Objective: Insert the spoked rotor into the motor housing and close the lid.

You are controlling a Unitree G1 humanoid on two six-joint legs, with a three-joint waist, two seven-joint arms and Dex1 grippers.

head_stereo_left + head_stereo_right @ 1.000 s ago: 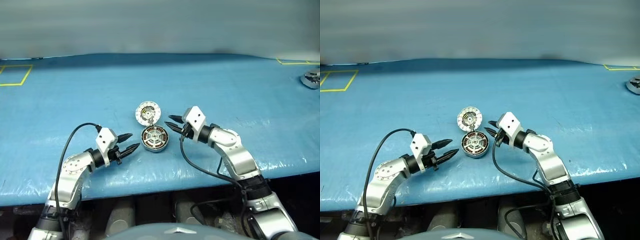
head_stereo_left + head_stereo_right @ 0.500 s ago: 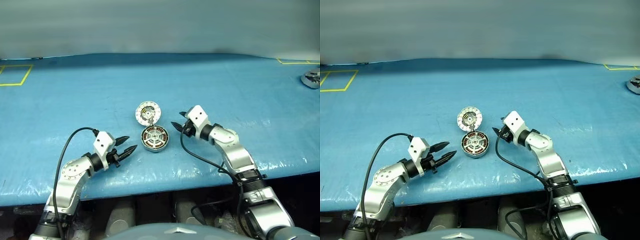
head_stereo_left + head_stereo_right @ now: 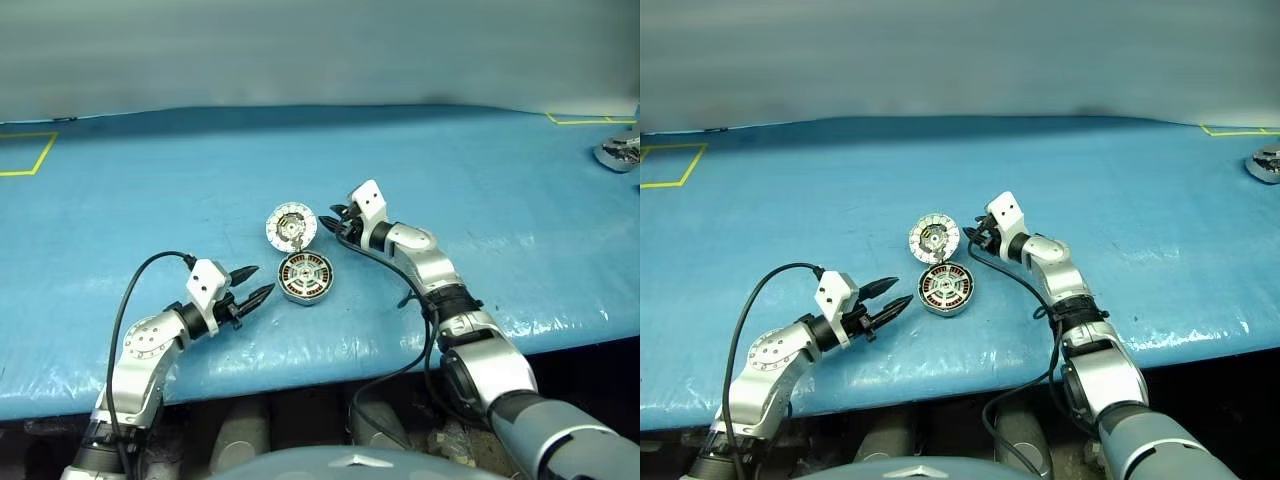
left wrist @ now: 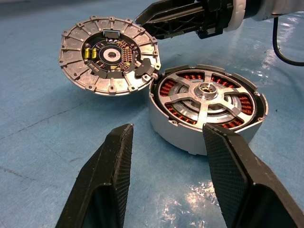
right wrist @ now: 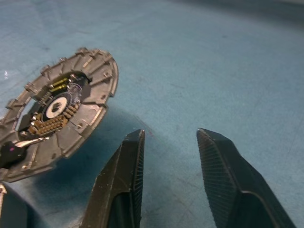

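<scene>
The motor housing (image 4: pixel 176 132) stands on the blue table, copper windings showing in a ring. Inside it sits the spoked rotor (image 4: pixel 206 90), its silver spokes level with the rim. The lid (image 4: pixel 108 54) is joined to the housing's far edge and stands tilted open, its speckled face with the dark centre turned up. My right gripper (image 3: pixel 330 220) is open and empty, just right of the lid's edge (image 5: pixel 61 114) and apart from it. My left gripper (image 3: pixel 255 283) hangs open and empty a little left of the housing (image 3: pixel 306 276), pointing at it.
A blue sheet covers the table (image 3: pixel 480 180). Another metal part (image 3: pixel 620 152) lies at the far right edge. Yellow tape marks (image 3: pixel 25 155) sit at the far left and far right. The table's front edge runs close under both arms.
My right arm has stretched forward and to the left, bringing its gripper from beside the housing up to the lid's right edge. The left arm has stayed put.
</scene>
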